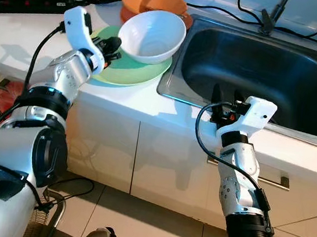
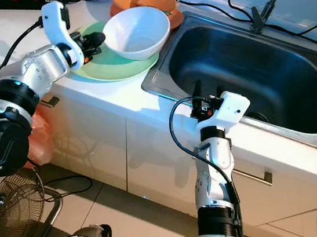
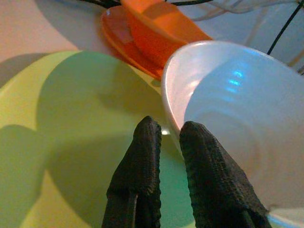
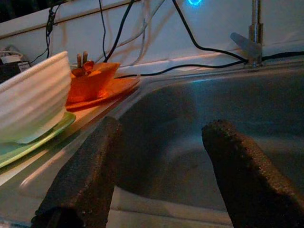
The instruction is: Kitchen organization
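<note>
We are raising our silver left arm with its black two-fingered left gripper (image 3: 166,137) pinching nearly closed; our silver right arm is reaching forward, right gripper (image 4: 161,147) fingers spread wide apart.

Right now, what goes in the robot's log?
left gripper: nearly shut at white bowl rim | bowl: tilted over green plate | right gripper: open at sink

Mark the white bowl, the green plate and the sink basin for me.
white bowl (image 1: 152,33): left eye view, on its inner wall.
green plate (image 1: 131,71): left eye view, on the bare rim beneath the bowl.
sink basin (image 2: 257,79): right eye view, on the bare steel floor.
</note>
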`<state>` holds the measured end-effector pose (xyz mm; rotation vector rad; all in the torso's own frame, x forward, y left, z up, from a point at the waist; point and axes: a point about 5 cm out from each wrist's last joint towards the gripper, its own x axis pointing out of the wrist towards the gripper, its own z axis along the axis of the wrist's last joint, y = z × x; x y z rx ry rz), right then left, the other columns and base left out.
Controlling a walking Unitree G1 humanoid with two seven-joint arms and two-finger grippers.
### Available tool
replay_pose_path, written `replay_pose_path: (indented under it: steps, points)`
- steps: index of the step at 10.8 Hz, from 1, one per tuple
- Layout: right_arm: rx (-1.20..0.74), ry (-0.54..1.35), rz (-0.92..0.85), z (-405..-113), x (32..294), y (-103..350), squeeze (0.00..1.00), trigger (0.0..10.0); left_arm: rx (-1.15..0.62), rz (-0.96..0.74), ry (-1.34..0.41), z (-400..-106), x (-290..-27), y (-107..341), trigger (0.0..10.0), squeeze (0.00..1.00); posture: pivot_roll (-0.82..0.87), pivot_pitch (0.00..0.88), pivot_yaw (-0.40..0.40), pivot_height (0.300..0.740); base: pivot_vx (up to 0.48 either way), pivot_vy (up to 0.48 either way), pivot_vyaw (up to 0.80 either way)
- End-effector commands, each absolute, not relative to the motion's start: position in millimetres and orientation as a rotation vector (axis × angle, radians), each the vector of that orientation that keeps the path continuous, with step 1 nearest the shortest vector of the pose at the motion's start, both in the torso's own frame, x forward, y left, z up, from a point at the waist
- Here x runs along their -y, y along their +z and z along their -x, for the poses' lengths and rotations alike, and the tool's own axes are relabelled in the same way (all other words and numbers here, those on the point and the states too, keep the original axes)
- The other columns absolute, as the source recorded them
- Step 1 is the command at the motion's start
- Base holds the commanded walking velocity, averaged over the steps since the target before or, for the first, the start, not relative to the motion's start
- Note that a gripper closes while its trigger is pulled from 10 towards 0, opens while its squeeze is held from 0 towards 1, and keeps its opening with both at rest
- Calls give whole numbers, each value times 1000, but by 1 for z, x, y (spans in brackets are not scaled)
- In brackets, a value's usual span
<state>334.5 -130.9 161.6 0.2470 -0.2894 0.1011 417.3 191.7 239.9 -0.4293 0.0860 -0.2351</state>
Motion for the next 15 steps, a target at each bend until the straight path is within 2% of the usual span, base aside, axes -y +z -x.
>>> replay_pose_path:
  steps: [1,2,3,4,5,6,9,10,13,15]
  points:
    - [279,101,-255,-336,130,161,0,10000,-78,426,-259,-417,-191,243,10000,0,118,128,-38,740,0,0,0]
    - [279,103,-256,-336,130,161,0,10000,-72,431,-290,-416,-188,244,10000,624,116,127,-37,740,0,0,0]
    - [279,103,-257,-335,130,161,0,10000,-82,421,-329,-416,-184,243,10000,812,115,126,-36,740,0,0,0]
    - [279,103,-257,-335,130,161,0,10000,-80,418,-362,-415,-179,243,10000,0,114,125,-34,740,0,0,0]
    - [278,102,-257,-335,129,161,0,10000,-87,412,-405,-415,-172,242,10000,0,114,123,-34,740,0,0,0]
    - [278,104,-257,-336,129,161,0,10000,-101,402,-421,-414,-168,239,10000,1000,114,121,-34,740,0,0,0]
    - [279,99,-261,-335,129,161,0,10000,-95,395,-396,-416,-169,245,10000,976,115,128,-28,740,0,0,0]
    - [278,98,-261,-335,129,160,0,10000,-103,413,-384,-416,-170,246,10000,0,114,129,-24,740,0,0,0]
    - [277,93,-264,-335,129,160,0,10000,-172,462,-357,-417,-160,236,10000,0,112,131,-20,740,0,0,0]
    - [276,92,-265,-335,129,160,0,10000,-244,482,-373,-416,-142,221,10000,0,110,131,-20,740,0,0,0]
